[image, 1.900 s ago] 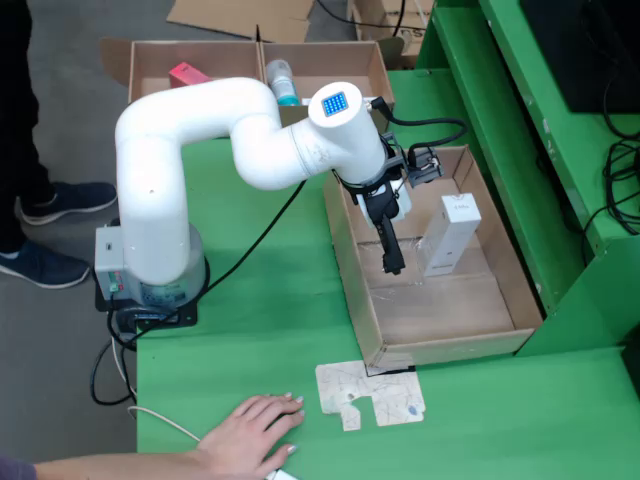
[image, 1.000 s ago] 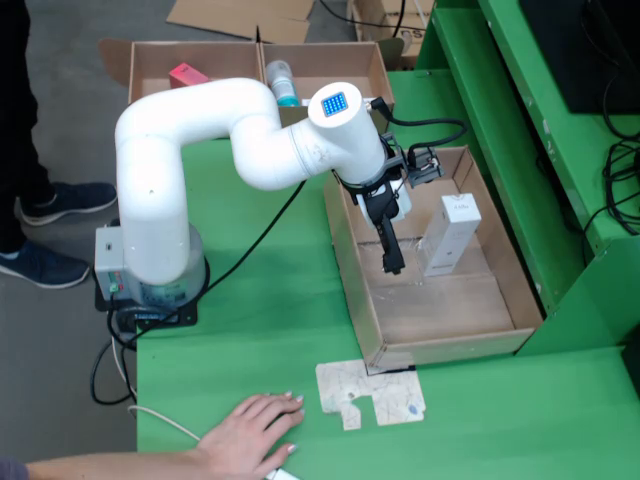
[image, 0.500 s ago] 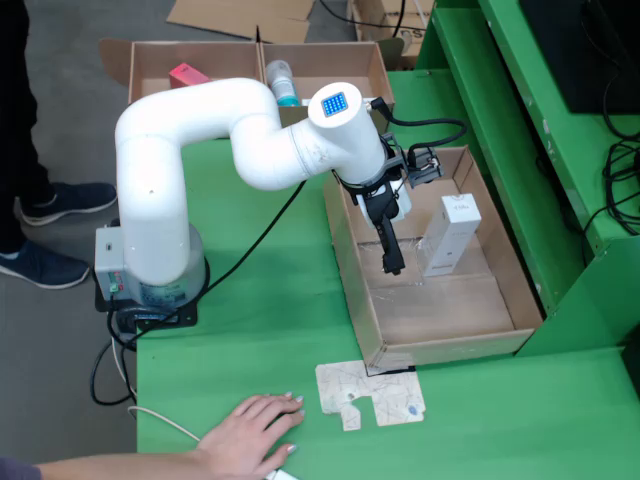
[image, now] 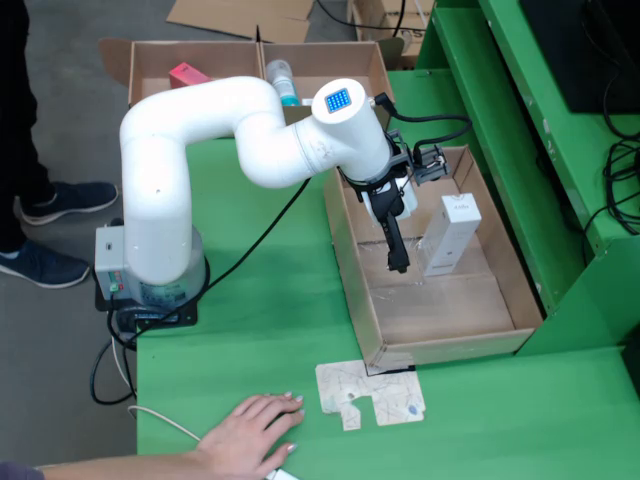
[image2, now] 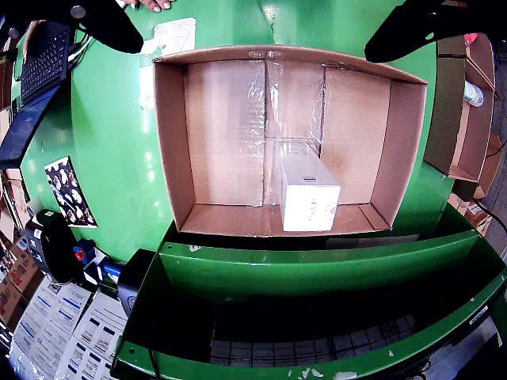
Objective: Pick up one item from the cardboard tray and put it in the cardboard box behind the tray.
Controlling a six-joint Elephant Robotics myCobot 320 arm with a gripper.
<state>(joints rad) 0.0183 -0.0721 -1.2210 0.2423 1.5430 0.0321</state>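
A white rectangular carton point(image: 448, 235) stands in the open cardboard tray point(image: 450, 346) on the green table. In the wrist view the carton point(image2: 307, 190) stands clear of the tray's point(image2: 170, 142) near wall, right of centre. My gripper point(image: 397, 262) hangs above the tray just left of the carton, apart from it. Its black fingers point(image2: 103, 20) show at the top corners of the wrist view, spread wide, so the gripper point(image2: 253, 47) is open and empty. Behind the tray, the divided cardboard box point(image: 150, 60) holds a red item point(image: 188, 75) and a bottle point(image: 283, 82).
A person's hand point(image: 250, 420) rests on the table's front edge beside a flat cardboard scrap point(image: 370, 393). A raised green shelf point(image: 540, 150) borders the tray on the right. My white arm's base point(image: 150, 280) stands at the left table edge.
My arm has shifted slightly to the right, bringing the gripper a little closer to the white carton. The carton has not moved.
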